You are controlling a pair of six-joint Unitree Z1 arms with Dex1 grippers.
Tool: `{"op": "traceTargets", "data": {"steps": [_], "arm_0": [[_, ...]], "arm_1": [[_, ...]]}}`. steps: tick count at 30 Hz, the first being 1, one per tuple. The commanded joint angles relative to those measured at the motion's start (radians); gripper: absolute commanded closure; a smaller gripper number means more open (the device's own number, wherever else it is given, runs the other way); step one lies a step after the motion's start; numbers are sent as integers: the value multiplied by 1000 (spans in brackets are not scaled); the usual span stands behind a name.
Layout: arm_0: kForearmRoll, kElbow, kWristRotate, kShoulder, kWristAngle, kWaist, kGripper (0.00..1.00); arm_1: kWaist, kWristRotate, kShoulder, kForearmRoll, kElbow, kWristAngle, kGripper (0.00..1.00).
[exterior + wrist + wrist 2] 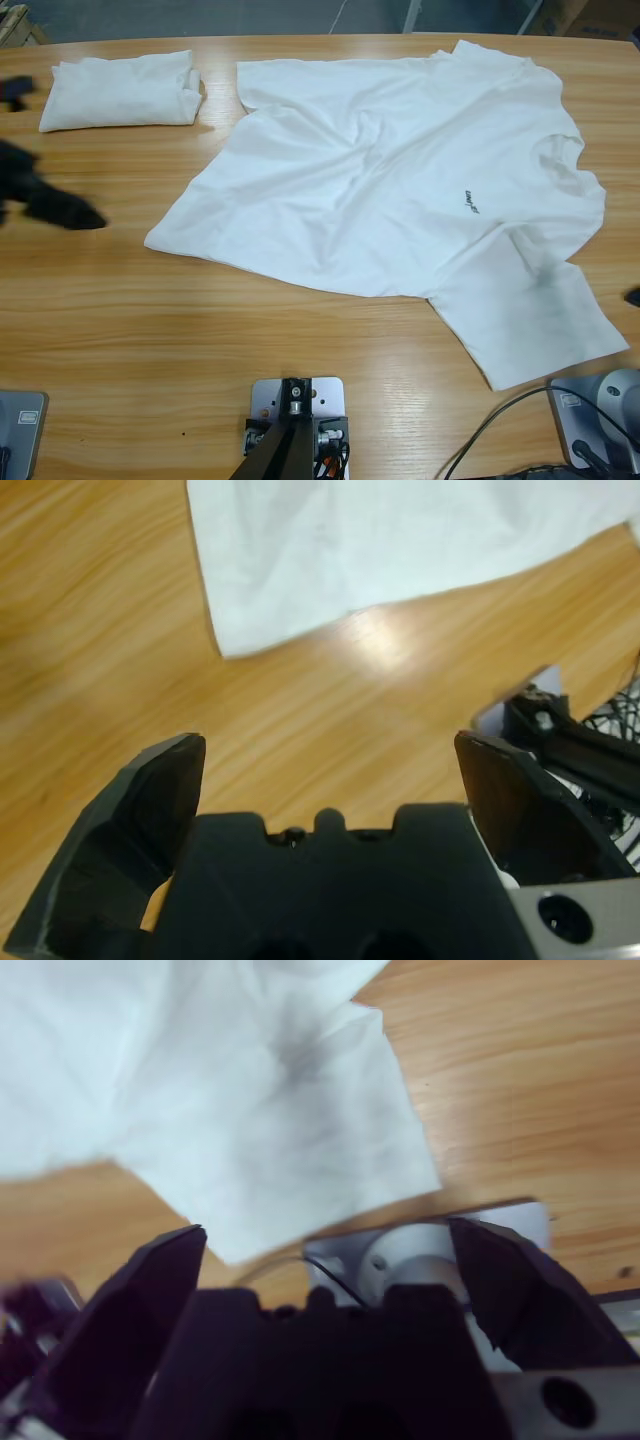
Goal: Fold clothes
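Note:
A large white T-shirt [390,190] with a small dark chest logo [471,203] lies spread and wrinkled across the table's middle and right. A second white garment [120,90] lies folded at the far left. My left gripper [70,212] hovers at the left edge, a short way from the shirt's hem corner [152,241]. In the left wrist view this gripper [330,750] is open and holds nothing, with the hem corner [225,645] ahead. My right gripper [325,1230] is open and empty above a sleeve [290,1130]. In the high view only a dark tip [633,296] shows at the right edge.
Bare wooden table [200,340] runs along the front and left of the shirt. A black cable [500,425] loops at the front right. The table's far edge [300,38] lies just behind the folded garment and the shirt.

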Motion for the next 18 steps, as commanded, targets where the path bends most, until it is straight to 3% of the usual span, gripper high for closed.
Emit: {"op": "traceTargets", "data": {"steps": [1, 11, 18], "arm_0": [[-67, 6, -56, 237, -9, 26, 28], [-106, 5, -58, 325, -30, 32, 27], [-105, 26, -69, 311, -28, 31, 27]], "arm_1": [[-9, 233, 299, -206, 118, -15, 69], [-7, 294, 612, -71, 93, -70, 69], [-92, 250, 662, -34, 63, -88, 69]]}}
